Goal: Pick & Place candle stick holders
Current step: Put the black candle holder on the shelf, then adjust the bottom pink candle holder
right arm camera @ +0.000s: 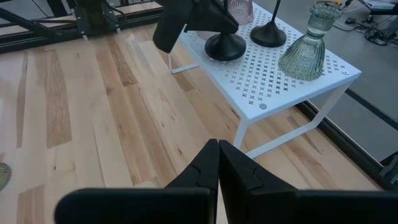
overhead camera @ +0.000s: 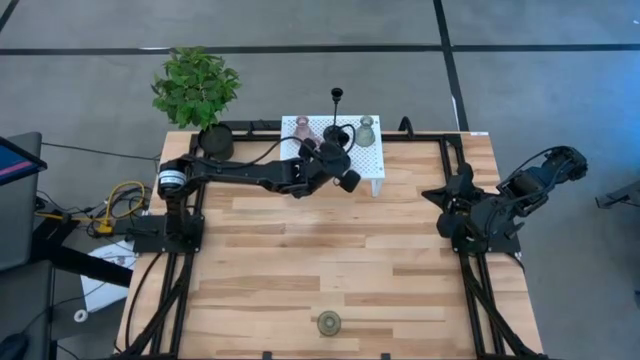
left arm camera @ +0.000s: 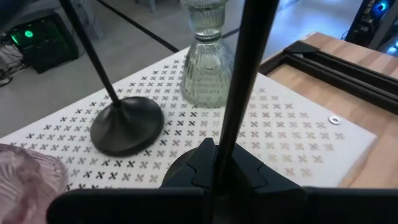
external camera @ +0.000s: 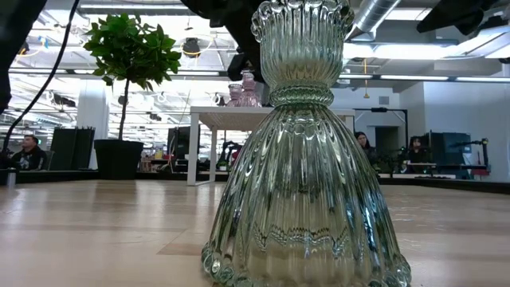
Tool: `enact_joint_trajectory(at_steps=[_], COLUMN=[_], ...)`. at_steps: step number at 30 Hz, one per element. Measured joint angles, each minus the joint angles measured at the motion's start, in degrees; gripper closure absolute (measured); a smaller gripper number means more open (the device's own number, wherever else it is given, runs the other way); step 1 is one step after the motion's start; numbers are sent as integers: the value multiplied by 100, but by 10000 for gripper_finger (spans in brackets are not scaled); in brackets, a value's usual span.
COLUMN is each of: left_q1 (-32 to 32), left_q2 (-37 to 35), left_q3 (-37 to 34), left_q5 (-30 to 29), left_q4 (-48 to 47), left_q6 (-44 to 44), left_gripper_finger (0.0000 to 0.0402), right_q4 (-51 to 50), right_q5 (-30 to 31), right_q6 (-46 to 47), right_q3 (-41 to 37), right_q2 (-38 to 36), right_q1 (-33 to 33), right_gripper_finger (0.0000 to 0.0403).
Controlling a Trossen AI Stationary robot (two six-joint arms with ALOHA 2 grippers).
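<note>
A white perforated stand (overhead camera: 372,160) stands at the table's far middle. On it stand a pink glass holder (overhead camera: 303,128), an olive-green glass holder (overhead camera: 367,130) and a black holder with a round base (left arm camera: 127,124) and a thin stem. My left gripper (left arm camera: 217,155) is over the stand's near part, shut on the stem of a second black holder (right arm camera: 225,46). Another olive-green holder (overhead camera: 329,322) stands on its base near the table's front edge; it fills the low view (external camera: 307,159). My right gripper (right arm camera: 217,162) is shut and empty at the table's right side. My left gripper pinches the black holder's thin stem (left arm camera: 231,124) between its two fingers, low down, just above the round base. The fingers come slanting from the table's near left side and lie across the stem. The holder stands upright, its base (right arm camera: 225,46) on or just above the white stand.
A potted green plant (overhead camera: 195,90) in a black pot stands at the far left corner. Black frame rails (overhead camera: 455,170) run along the table's sides. The wooden top between the stand and the front holder is bare. People sit in the room beyond the table.
</note>
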Motion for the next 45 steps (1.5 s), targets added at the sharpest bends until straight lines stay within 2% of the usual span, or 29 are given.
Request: enact_joint_trajectory(at_steps=[18,26,36,45], left_q1=[132,173,135,-17], left_q2=[21,21,21,-27], left_q3=[0,0,0,0], left_q5=[168,170,173,172], left_q4=[4,8,6,6], left_q6=[0,0,62,647], left_gripper_finger=[381,347,325,288], right_q4=[-2,-2,-4,-7], right_q5=[-7,-15,-20,-20], right_q6=[0,1,2,2], right_q3=[0,0,0,0], right_q2=[0,2,1,0], right_q1=[0,0,0,0], right_gripper_finger=[403,403,403,403])
